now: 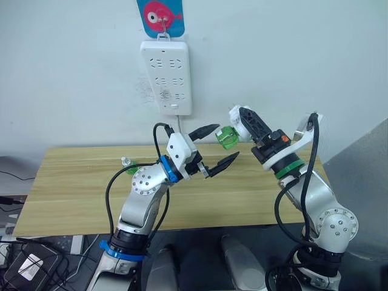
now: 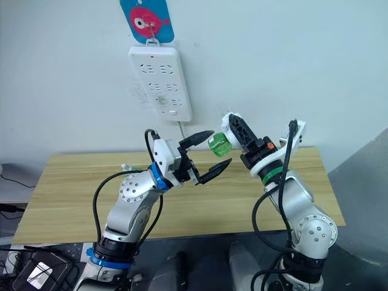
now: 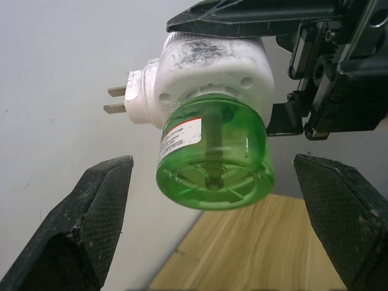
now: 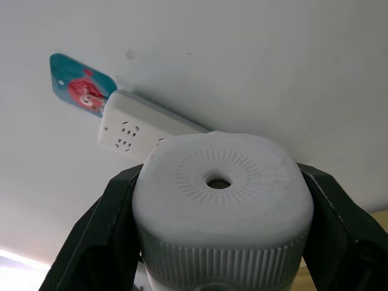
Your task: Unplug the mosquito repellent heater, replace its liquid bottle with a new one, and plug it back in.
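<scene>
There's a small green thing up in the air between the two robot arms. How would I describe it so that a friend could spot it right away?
Start at the white power strip hanging on the wall, then look below and to its right, where the right gripper clamps a white mosquito repellent heater. Screwed into it is the liquid bottle, squat, clear green, with a dark wick inside. The other green bottle stands on the table and has a pale top.

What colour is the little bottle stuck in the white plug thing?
Clear green bottle, best in the left wrist view.
</scene>
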